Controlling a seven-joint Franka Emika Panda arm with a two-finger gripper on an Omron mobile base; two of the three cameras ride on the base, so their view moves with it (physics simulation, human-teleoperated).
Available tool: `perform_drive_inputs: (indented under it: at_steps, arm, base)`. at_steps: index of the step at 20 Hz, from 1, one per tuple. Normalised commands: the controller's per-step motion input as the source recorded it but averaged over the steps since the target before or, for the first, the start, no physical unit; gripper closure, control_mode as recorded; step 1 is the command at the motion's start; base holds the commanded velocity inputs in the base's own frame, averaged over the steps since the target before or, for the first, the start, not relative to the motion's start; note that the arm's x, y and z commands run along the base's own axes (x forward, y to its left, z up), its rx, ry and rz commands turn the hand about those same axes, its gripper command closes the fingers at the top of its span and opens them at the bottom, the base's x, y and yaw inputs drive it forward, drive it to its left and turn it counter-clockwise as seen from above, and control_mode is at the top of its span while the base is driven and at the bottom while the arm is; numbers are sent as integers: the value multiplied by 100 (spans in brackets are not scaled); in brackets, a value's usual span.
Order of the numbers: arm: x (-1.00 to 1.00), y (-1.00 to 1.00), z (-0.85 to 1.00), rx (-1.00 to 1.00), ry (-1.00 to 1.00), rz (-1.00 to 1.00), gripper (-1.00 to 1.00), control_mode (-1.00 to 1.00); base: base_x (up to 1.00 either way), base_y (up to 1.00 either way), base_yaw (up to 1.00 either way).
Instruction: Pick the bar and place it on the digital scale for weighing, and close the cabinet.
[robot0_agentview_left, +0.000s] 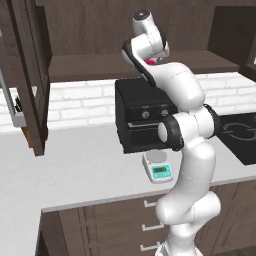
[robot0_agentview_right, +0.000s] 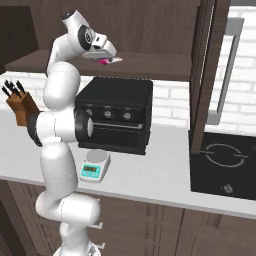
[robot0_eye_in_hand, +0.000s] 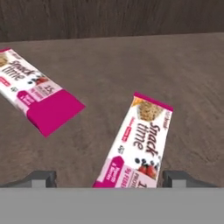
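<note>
- Your two-finger tool (robot0_eye_in_hand: 110, 178) is spread wide, dark tips at the bottom left and bottom right of the hand view, nothing gripped.
- The flat wrapped snack bar with a magenta band and pale pink-white face (robot0_eye_in_hand: 142, 140) lies between those tips at lower centre, slanted, touching neither tip as far as you can see.
- It rests on the dark brown wooden cabinet shelf (robot0_eye_in_hand: 153, 65).
- A second wrapped bar, white with a broad magenta end (robot0_eye_in_hand: 37, 94), lies at the upper left on the same shelf, apart from the first.
- In both base views your arm reaches up to the shelf, top centre of the frame.
- The small white and pale-teal digital scale with a round silver plate (robot0_agentview_left: 159, 167) sits on the white table (robot0_agentview_left: 75, 165), just in front of the big black toaster oven (robot0_agentview_left: 145, 120); its plate is bare.
- The dark brown cabinet door with a long grey handle stands open at the left of the left base view.
</note>
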Motion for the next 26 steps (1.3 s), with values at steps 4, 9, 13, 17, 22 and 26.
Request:
perform_drive_inputs:
  at_steps: [4,9,13,17,22,26]
  arm:
    - [-11,-40,-100,0,5,0,100,-100]
    - [-28,-79,-100,0,12,0,100,-100]
    - [-24,-46,-100,0,18,0,100,-100]
    - [6,-1,-71,-2,38,0,100,-100]
    - [-23,3,5,0,22,0,100,-100]
    - [-97,0,41,1,17,0,100,-100]
  base:
    - [0,0,0]
    - [0,0,0]
    - [0,0,0]
    - [0,0,0]
    - [0,0,0]
    - [0,0,0]
